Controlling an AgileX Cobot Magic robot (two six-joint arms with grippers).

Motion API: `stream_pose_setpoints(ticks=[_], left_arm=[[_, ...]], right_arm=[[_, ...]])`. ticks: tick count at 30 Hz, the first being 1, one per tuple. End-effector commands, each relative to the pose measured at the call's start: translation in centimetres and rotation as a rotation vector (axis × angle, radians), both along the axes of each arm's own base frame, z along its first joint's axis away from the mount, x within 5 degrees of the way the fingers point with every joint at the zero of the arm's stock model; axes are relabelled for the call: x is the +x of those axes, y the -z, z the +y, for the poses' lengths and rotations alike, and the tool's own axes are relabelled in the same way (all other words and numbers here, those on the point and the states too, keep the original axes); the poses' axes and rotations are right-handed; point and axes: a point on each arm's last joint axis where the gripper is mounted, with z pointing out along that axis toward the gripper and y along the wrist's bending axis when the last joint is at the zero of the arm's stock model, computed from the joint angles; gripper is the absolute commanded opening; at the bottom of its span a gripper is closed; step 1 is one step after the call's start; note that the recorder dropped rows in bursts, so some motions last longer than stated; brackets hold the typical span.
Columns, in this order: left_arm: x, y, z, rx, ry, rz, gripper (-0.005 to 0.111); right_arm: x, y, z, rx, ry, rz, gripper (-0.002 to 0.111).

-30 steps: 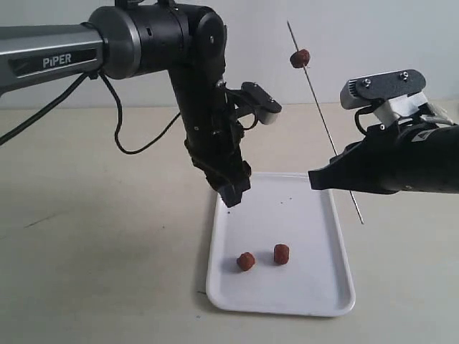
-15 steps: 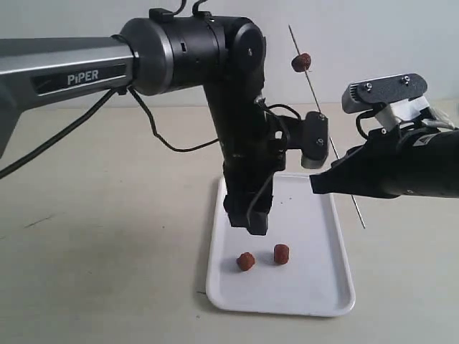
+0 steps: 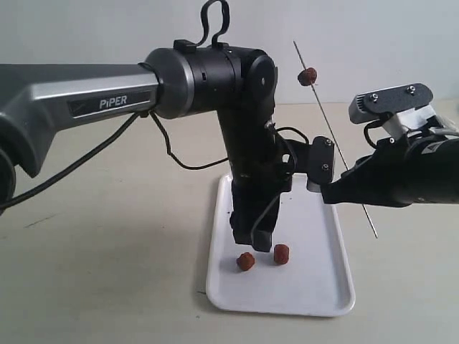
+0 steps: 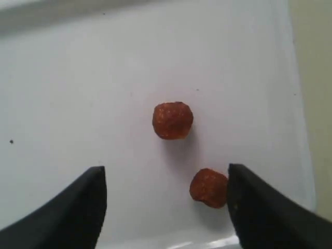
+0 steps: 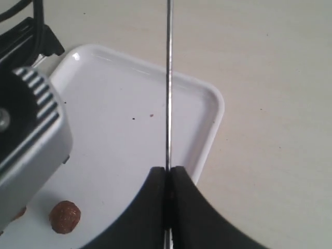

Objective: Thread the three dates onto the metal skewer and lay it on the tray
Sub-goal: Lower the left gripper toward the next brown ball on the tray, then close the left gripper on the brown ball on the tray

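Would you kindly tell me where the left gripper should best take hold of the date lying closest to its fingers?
Grip the date across its rounded middle, from straight above: it is a small squat lump lying loose on the flat tray. The open left gripper should probably centre first, since one finger nearly touches it.

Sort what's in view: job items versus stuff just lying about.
Job: metal skewer; skewered date; two loose dates; tray.
Not job: table; arm cable; dark specks on the tray.
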Motion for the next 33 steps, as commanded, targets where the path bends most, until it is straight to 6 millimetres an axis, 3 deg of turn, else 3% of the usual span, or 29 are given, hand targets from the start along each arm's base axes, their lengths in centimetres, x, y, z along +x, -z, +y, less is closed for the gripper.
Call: stream_pose_setpoints(ticks=[1,5,14,22,33], left_arm=[[-0.5,0.7,-0.1,0.034,0.039,0.013,0.064],[-0.5,0.9,-0.2,0.033,0.037,0.02,0.064],[-1.0,0.8,-0.8,-0.015,0.021,0.059,0.064],[-1.1,1.0,-1.6,-0.034,0.04,-0.013,0.064],[-1.1,2.8,-2.1,-0.023,0.041,-0.006,0.064]], right_arm=[[0.9,-1.0,-1.0,0.042,0.116,-0.084,0.0],[0.9,-1.0,-2.6,0.049,0.166,-0.063,0.0],[0.9,-1.0,-3.0,0.021,0.153,-0.061,0.0],[1.0,-0.9,-5.5,0.03,0.252,-0.053,0.0],[1.0,-0.9,-5.5,0.031,0.25,-0.05,0.0]])
